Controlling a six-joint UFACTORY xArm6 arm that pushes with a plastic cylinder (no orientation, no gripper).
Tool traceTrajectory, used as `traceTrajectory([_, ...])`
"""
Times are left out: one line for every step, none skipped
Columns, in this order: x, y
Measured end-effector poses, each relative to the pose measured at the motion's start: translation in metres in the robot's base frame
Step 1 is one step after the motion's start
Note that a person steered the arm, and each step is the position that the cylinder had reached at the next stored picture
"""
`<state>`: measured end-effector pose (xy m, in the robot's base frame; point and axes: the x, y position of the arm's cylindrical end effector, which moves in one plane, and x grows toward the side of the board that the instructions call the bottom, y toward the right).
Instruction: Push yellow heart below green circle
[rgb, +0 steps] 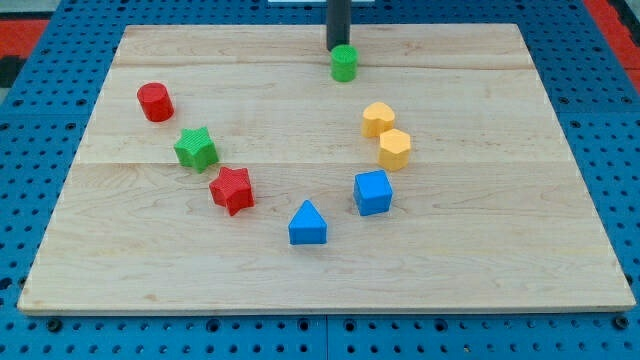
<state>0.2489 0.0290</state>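
The yellow heart (377, 118) lies right of the board's middle, touching a yellow hexagon (395, 149) just below and to its right. The green circle (344, 62) stands near the top edge, above and slightly left of the heart. My tip (336, 49) comes down from the view's top and ends just above and left of the green circle, close to or touching it. The tip is well above the yellow heart.
A red circle (155, 102) sits at the upper left, with a green star (196, 148) and a red star (232, 189) below it. A blue cube (372, 192) and a blue triangular block (307, 224) lie at lower centre. The wooden board (500, 250) rests on a blue pegboard.
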Motion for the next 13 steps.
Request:
traceTrajectory([0.027,0.014])
traceTrajectory([0.022,0.028])
traceTrajectory([0.021,0.081])
traceTrajectory([0.047,0.139])
traceTrajectory([0.047,0.181])
traceTrajectory([0.047,0.183])
traceTrajectory([0.051,0.183])
traceTrajectory([0.068,0.187])
traceTrajectory([0.112,0.195])
traceTrajectory([0.136,0.157])
traceTrajectory([0.138,0.124])
traceTrajectory([0.130,0.084])
traceTrajectory([0.130,0.054])
